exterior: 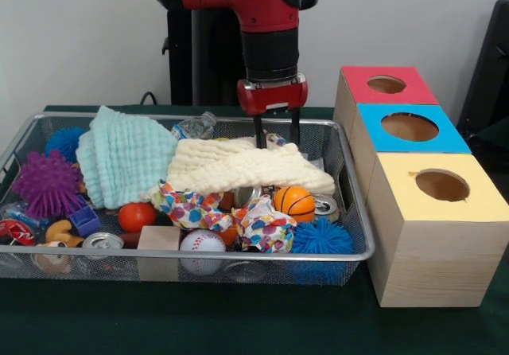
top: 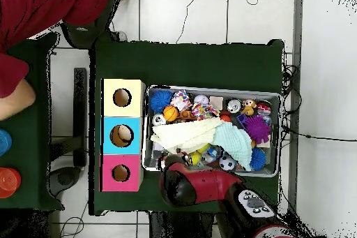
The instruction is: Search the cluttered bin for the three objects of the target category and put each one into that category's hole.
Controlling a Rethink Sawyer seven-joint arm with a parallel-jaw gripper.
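Gripper (exterior: 276,134) hanging open, empty, over cream towel (exterior: 246,168); am risking snagging it instead of dotted fabric pieces (exterior: 191,208).

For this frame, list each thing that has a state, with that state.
gripper: open, empty, fingers down at the bin's far side
wire mesh bin: full of clutter
dotted fabric pieces: crumpled in the bin, near its front
cream-yellow towel: draped over clutter
mint-green towel: bunched
yellow-topped box's hole: open, nothing showing inside

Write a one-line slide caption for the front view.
Open gripper hangs over the cream towel in the cluttered bin; two dotted fabric pieces lie near its front.
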